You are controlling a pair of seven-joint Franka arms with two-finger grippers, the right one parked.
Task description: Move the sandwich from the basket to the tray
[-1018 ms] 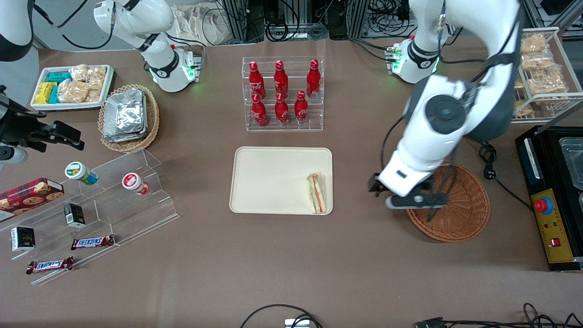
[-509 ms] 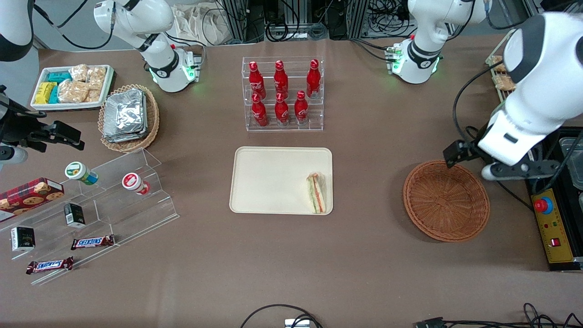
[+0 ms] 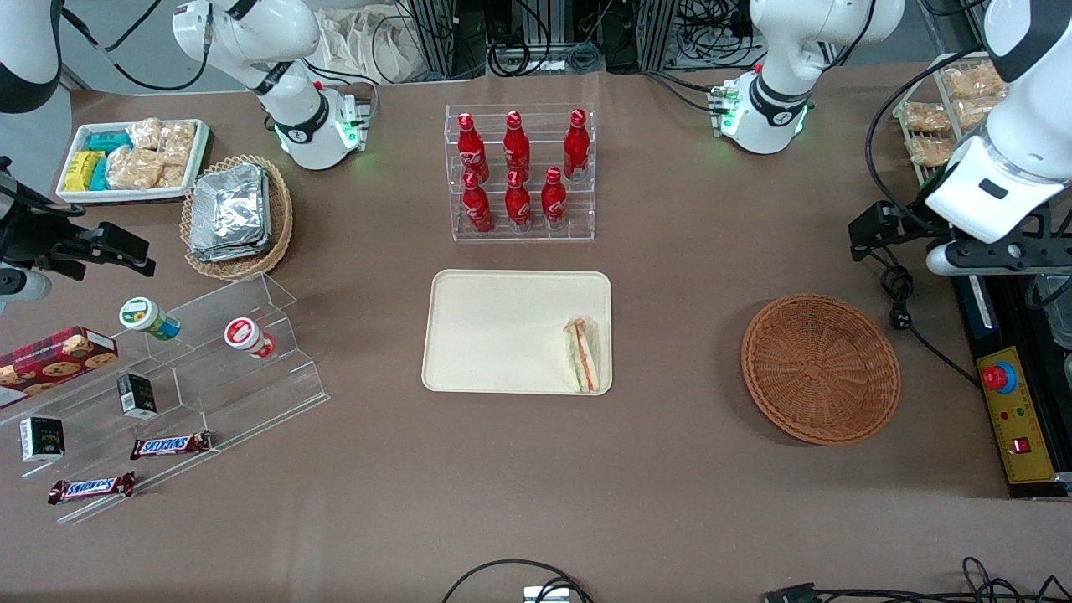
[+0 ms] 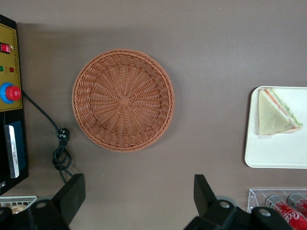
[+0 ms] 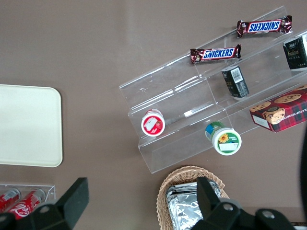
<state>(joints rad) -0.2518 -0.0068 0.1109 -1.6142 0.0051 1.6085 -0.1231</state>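
Note:
The sandwich (image 3: 584, 357) (image 4: 276, 113), a pale wedge with orange and green filling, lies on the cream tray (image 3: 502, 327) (image 4: 278, 155), at the tray's edge nearest the basket. The reddish-brown wicker basket (image 3: 821, 368) (image 4: 123, 99) holds nothing. My gripper (image 3: 992, 258) (image 4: 138, 194) hangs high above the table toward the working arm's end, farther from the front camera than the basket. It is open, its fingers (image 4: 72, 195) wide apart with only bare tabletop between them.
A black control box (image 3: 1013, 410) with a red button sits beside the basket, with a coiled cable and plug (image 3: 898, 295) close by. A wire rack of snack packets (image 3: 963, 109) stands near my arm. The rack of red bottles (image 3: 519, 172) is farther back than the tray.
My gripper has risen from over the basket and swung toward the working arm's end of the table. Sandwich, tray and basket have stayed put.

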